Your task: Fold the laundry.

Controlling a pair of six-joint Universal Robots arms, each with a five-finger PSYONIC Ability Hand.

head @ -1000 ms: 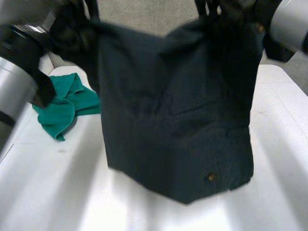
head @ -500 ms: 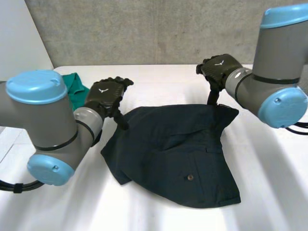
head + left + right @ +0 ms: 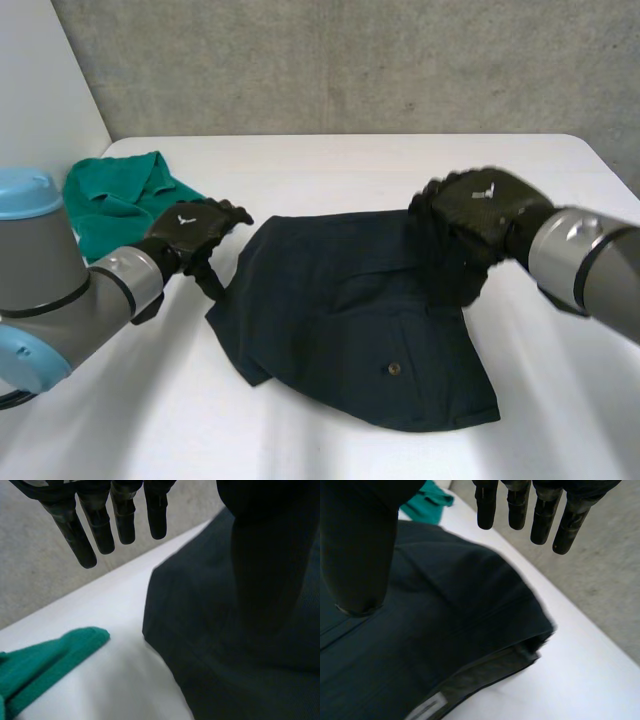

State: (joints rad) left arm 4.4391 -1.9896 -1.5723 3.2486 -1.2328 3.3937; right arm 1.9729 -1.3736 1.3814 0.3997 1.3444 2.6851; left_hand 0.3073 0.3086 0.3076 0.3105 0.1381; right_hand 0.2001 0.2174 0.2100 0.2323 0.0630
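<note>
releasing done: left hand (image 3: 190, 230), right hand (image 3: 478, 215) reaching back in, fingers straight, apart, empty; navy shorts (image 3: 360, 320) flat by fingertips, fold next.

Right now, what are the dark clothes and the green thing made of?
The dark garment looks like woven cloth, maybe cotton, matte: it lies in soft folds, with stitched seams and a small button. The green cloth looks like softer fabric, perhaps knit, also matte, bunched in rounded folds.
</note>
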